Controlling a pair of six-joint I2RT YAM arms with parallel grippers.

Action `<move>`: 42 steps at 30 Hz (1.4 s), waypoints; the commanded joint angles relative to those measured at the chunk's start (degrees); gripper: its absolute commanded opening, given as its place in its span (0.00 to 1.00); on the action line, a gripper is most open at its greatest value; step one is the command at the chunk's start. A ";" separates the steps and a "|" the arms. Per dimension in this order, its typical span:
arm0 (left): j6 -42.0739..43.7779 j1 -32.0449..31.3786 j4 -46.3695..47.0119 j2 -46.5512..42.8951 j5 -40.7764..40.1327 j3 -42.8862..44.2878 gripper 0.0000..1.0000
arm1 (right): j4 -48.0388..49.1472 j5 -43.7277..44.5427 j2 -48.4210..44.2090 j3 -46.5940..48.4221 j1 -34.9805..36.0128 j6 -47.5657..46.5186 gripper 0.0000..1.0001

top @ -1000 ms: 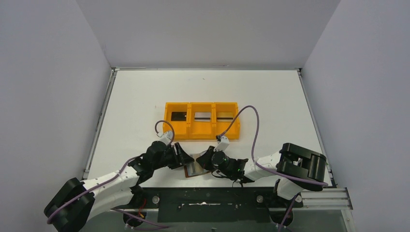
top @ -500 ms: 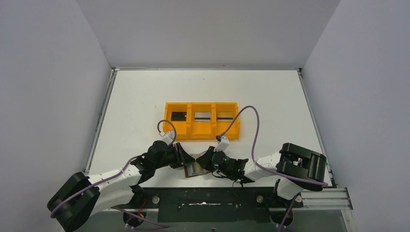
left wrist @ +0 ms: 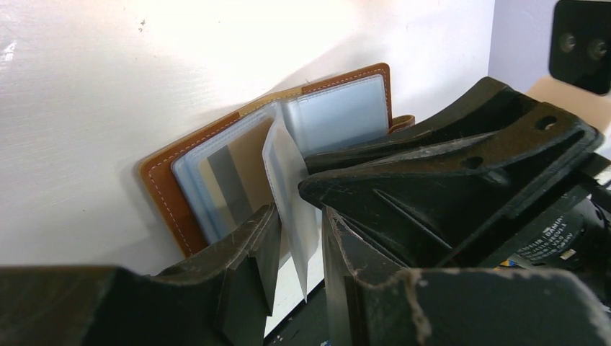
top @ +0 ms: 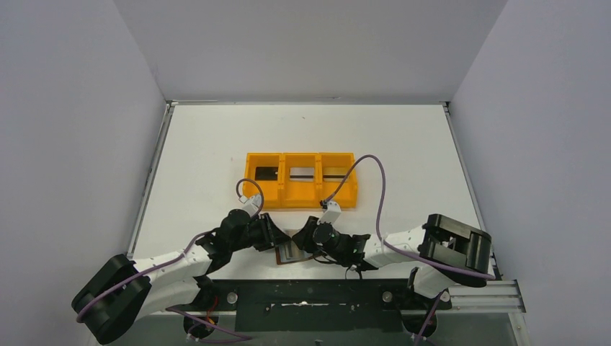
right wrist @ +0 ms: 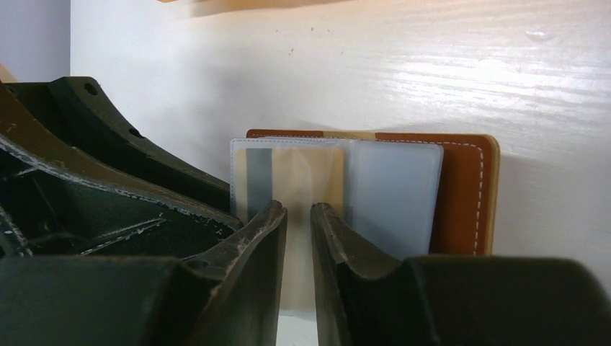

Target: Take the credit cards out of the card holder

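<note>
Brown leather card holder (top: 290,251) is lying open on the table (top: 403,144) between both grippers, a tan credit card (right wrist: 306,180) showing inside. Fingers of the left gripper (left wrist: 299,216) are straddling a raised clear page (left wrist: 288,173), grip unclear; those of the right gripper (right wrist: 297,210) are standing slightly apart.

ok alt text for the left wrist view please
An open brown card holder lies on a white table, one clear inner sleeve standing between the jaws of the left gripper. A tan-gold card shows in a pocket.
</note>
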 commanded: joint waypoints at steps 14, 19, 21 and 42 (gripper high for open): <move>1.40 -0.43 2.54 -0.20 1.06 2.25 0.27 | -20.35 10.03 -10.10 8.21 1.22 -4.64 0.49; 1.66 -0.43 1.69 -0.05 1.17 3.04 0.27 | -25.22 13.66 -13.64 8.03 1.47 -3.97 0.54; 1.66 -0.43 1.59 -0.02 1.32 3.07 0.27 | -27.26 15.06 -14.92 7.98 1.43 -3.24 0.55; 2.25 -7.55 7.30 14.30 2.71 13.21 0.33 | -36.04 19.48 -18.17 3.78 1.11 7.73 0.56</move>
